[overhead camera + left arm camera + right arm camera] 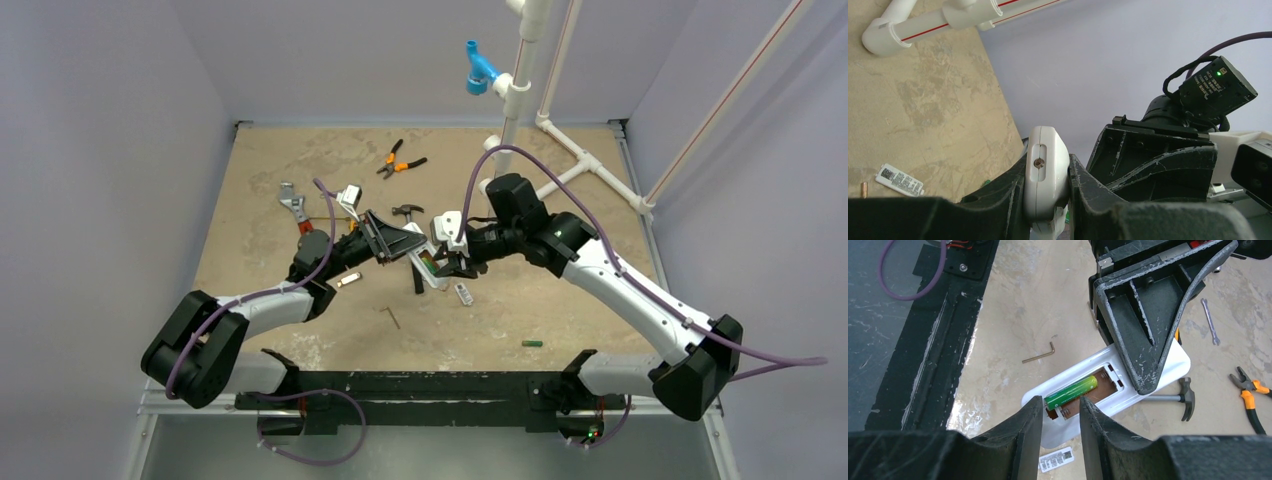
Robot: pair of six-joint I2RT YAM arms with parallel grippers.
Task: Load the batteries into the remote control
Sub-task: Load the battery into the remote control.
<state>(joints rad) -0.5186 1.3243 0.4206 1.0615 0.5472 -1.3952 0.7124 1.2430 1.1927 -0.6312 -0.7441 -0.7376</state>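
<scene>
My left gripper (397, 244) is shut on the white remote control (432, 266) and holds it above the table, back side up. In the left wrist view the remote's end (1044, 172) is clamped between both fingers. The right wrist view shows the remote (1154, 375) with its battery bay uncovered and one green battery (1071, 391) lying in it. My right gripper (1060, 403) is open just above that battery's near end, holding nothing. The second green battery (531, 343) lies on the table at the front right.
The labelled battery cover (463, 293) lies on the table to the right of the remote. A hex key (393, 317), a silver clip (348, 280), a hammer (1188, 397), pliers (400, 160) and a wrench (292, 203) lie on the table. A white pipe frame (590, 160) stands at the back right.
</scene>
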